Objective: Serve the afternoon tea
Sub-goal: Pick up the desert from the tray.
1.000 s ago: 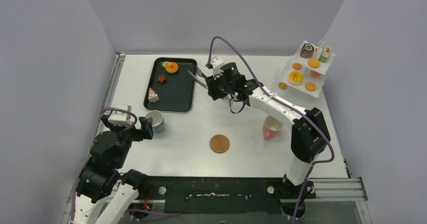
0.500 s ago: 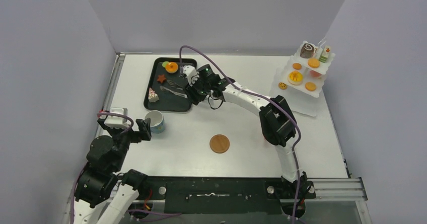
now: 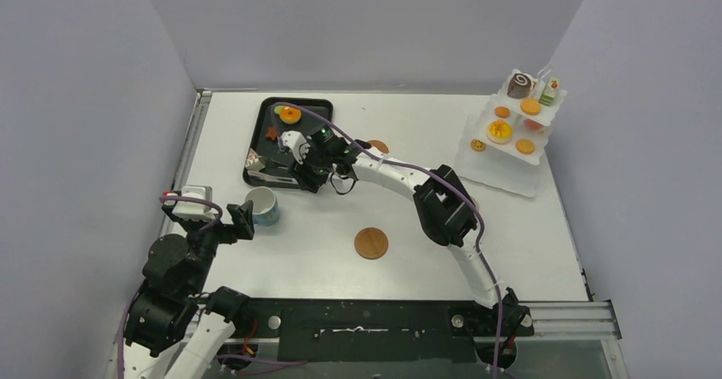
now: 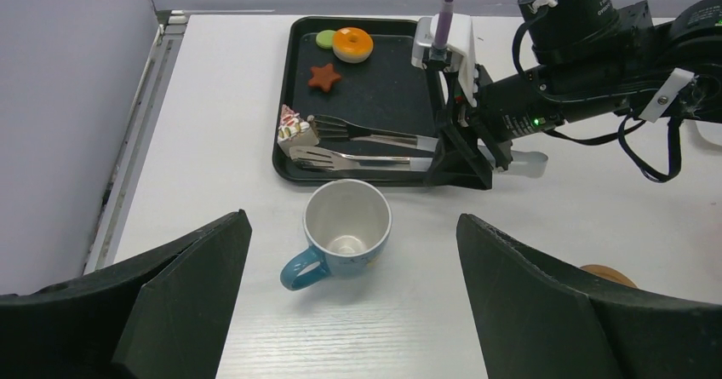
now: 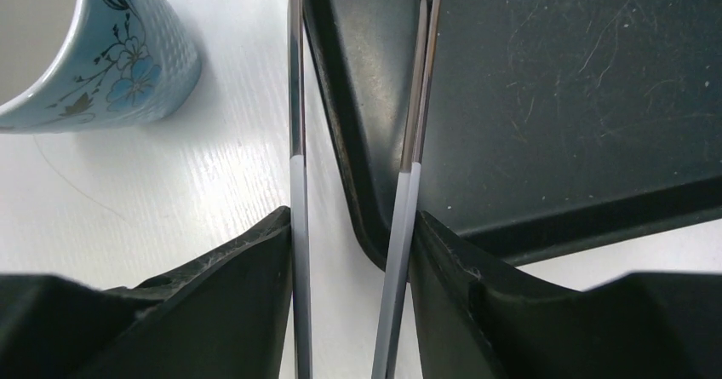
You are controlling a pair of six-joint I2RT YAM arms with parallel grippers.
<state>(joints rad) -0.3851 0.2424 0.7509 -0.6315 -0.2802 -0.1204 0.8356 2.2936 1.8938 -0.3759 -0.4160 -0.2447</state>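
At the left, the left end effector [image 3: 237, 221] hovered with its jaws spread wide and nothing between them. The blue cup [image 4: 345, 226] stood upright on the white tabletop [image 4: 213, 123] just ahead of it, apart from both fingers. The cup was glossy, with a pale inside and its handle toward the near left. The right wrist view alone showed its dimpled surface and painted flowers.

Beyond the cup lay the black tray [image 4: 375, 98], a matte rectangle with a raised rim; only the right wrist view showed its fine scratches. On the tray sat a cake slice [image 4: 294, 126], a brown star cookie [image 4: 324, 76], an orange donut [image 4: 352, 43] and a green disc [image 4: 325, 38].

The right end effector [image 4: 460, 153] was closed on the long metal tongs [image 4: 366, 145]. Their forked tips reached just beside the cake slice; contact could not be judged.

Farther right, the top view showed a round wooden coaster [image 3: 371, 244] and a white tiered stand [image 3: 502, 166] carrying a chocolate swirl roll [image 3: 519, 83] and other small pastries.
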